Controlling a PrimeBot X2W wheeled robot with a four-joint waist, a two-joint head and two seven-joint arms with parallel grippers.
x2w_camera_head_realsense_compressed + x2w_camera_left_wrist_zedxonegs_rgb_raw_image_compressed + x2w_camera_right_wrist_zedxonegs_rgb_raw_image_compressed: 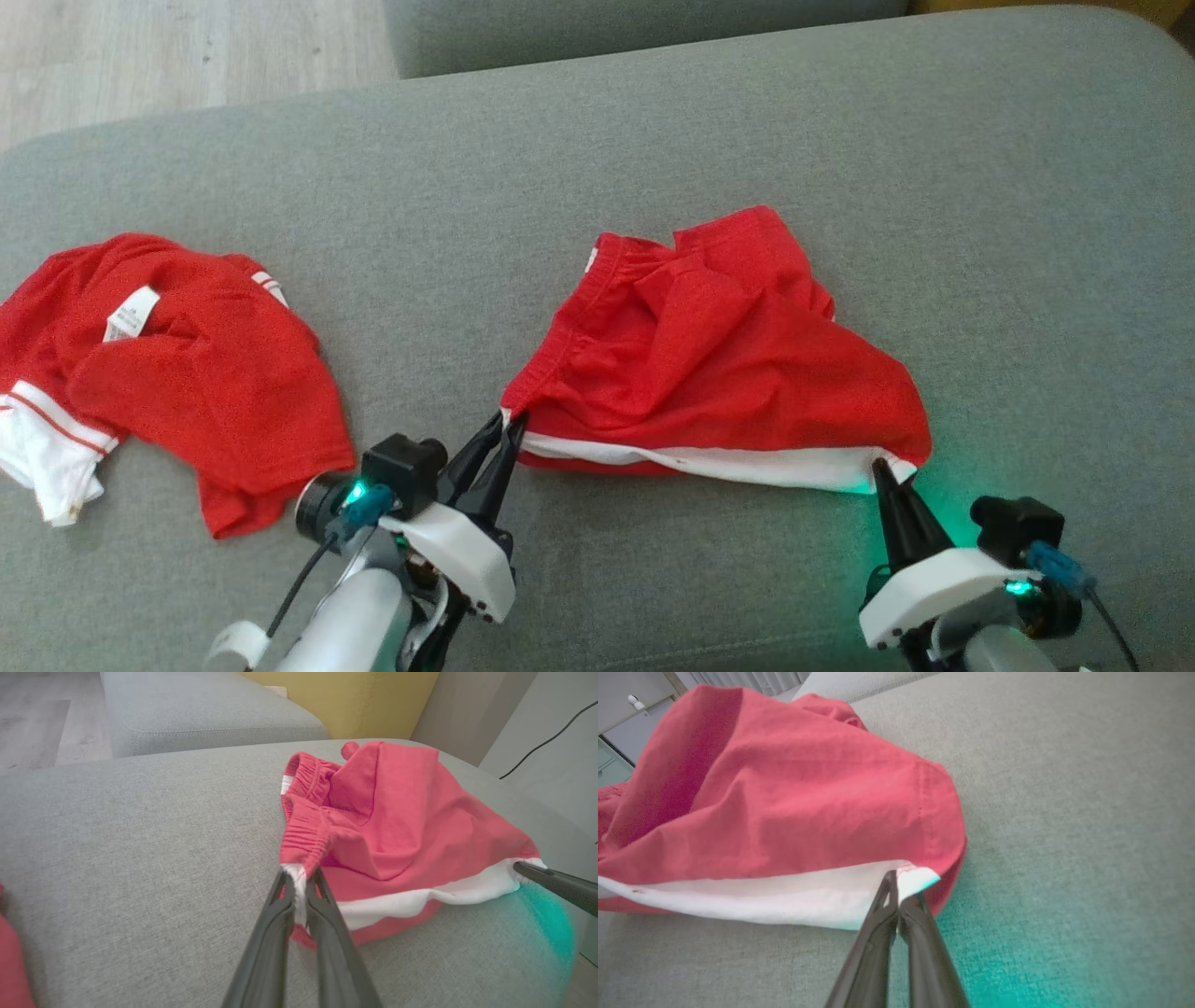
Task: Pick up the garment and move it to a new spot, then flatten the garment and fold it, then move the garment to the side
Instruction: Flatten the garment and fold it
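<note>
Left gripper [509,427]: closed on the shorts [709,355] at their near left corner, where the waistband [303,835] meets the white band [747,462]; in the left wrist view a strip of white cloth sits pinched between the two fingers [275,924].
Right gripper [885,467]: closed on the near right corner of the shorts, fingertips together on the end of the white band.
Shorts: red, lying on the sofa [653,121] near the middle of the head view, a little to the right; held at both near corners, crumpled and humped between them, not flat.
White band: runs along the near edge from one gripper to the other, with a sliver of red showing below it.
Waistband: gathered elastic along the shorts' left side, running away from the left gripper.
Second garment [187,373]: red with white trim and a white label, crumpled at the sofa's left, well apart from the shorts.
Sofa: grey fabric; green light falls on it beside the right gripper.
Floor [140,56]: pale wood, beyond the sofa at the upper left.
</note>
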